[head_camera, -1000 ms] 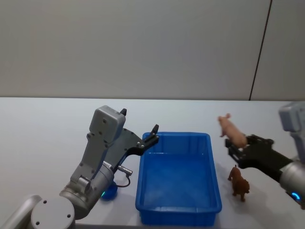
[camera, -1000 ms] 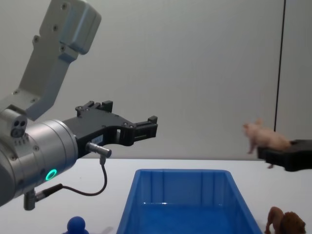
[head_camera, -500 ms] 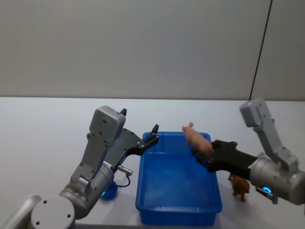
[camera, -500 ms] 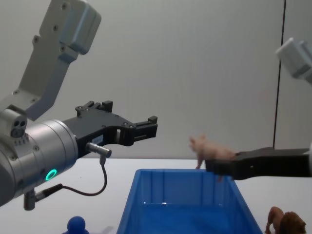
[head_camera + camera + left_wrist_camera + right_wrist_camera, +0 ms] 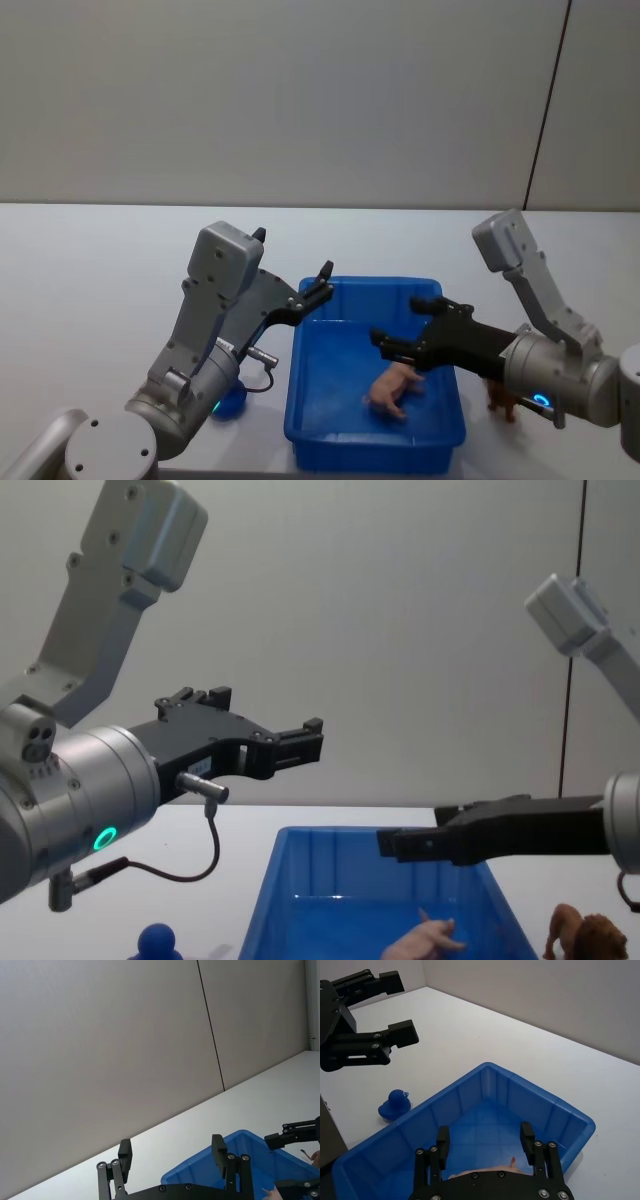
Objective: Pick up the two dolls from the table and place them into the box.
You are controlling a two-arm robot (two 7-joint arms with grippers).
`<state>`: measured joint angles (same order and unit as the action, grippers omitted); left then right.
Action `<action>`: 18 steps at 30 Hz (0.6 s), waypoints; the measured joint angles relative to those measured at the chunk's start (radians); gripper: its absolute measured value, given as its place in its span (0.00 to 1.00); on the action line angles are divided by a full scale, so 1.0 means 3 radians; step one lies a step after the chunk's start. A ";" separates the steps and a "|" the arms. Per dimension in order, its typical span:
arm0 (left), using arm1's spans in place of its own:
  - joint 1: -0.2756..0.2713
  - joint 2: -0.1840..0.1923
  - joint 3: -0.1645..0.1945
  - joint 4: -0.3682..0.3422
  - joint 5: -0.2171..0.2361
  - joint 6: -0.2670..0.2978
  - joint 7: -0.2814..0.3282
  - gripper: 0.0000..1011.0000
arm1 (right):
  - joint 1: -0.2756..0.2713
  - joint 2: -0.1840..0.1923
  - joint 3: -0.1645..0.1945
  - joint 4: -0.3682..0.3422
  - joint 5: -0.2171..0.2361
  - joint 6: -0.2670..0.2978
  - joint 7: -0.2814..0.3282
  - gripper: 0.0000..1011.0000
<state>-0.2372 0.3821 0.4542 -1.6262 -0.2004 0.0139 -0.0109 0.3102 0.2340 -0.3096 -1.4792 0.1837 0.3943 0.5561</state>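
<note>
Pale grey table meets a plain grey wall, with a dark seam at upper right. The box sits lower centre, and the pink doll lies inside it beneath the right tool, which is spread and empty. The left tool, also spread, hangs at the box's upper-left corner. The lion stands right of the box, the blue doll left.

Pale pink doll, bright blue box, brown lion, blue figure

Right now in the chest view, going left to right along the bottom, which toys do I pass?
Blue round-headed figure → pale pink figure, lying inside the box → brown lion.
</note>
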 joint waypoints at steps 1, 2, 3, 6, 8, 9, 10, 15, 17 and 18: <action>0.0000 0.0000 0.0000 0.0000 0.0000 0.0000 0.0000 0.99 | -0.0004 0.0005 0.0000 -0.0005 0.0000 -0.0007 -0.0006 0.83; 0.0000 0.0000 0.0000 0.0000 0.0000 0.0000 0.0000 0.99 | -0.0017 0.0018 0.0003 -0.0020 0.0000 -0.0025 -0.0027 0.88; 0.0000 0.0000 0.0000 0.0000 0.0000 0.0000 0.0000 0.99 | -0.0027 0.0027 0.0007 -0.0033 0.0000 -0.0035 -0.0039 0.91; 0.0000 0.0000 0.0000 0.0000 0.0000 0.0000 0.0000 0.99 | -0.0071 0.0064 0.0029 -0.0087 0.0015 -0.0078 -0.0103 0.99; 0.0000 0.0000 0.0000 0.0000 0.0000 0.0000 0.0000 0.99 | -0.0123 0.0104 0.0051 -0.0144 0.0042 -0.0119 -0.0171 0.99; 0.0000 0.0000 0.0000 0.0000 0.0000 0.0000 0.0000 0.99 | -0.0141 0.0119 0.0058 -0.0163 0.0053 -0.0130 -0.0193 0.99; 0.0000 0.0000 0.0000 0.0000 0.0000 0.0000 0.0000 0.99 | -0.0161 0.0133 0.0067 -0.0183 0.0064 -0.0142 -0.0212 0.99; 0.0000 0.0000 0.0000 0.0000 0.0000 0.0000 0.0000 0.99 | -0.0331 0.0248 0.0125 -0.0340 0.0165 -0.0231 -0.0383 0.99; 0.0000 0.0000 0.0000 0.0000 0.0000 0.0000 0.0000 0.99 | -0.0378 0.0277 0.0140 -0.0378 0.0199 -0.0254 -0.0433 0.99; 0.0000 0.0000 0.0000 0.0000 0.0000 0.0000 0.0000 0.99 | -0.0426 0.0307 0.0155 -0.0411 0.0229 -0.0270 -0.0472 0.99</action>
<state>-0.2372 0.3821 0.4542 -1.6262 -0.2004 0.0139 -0.0109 0.1825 0.3262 -0.2630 -1.6026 0.2523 0.3133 0.4146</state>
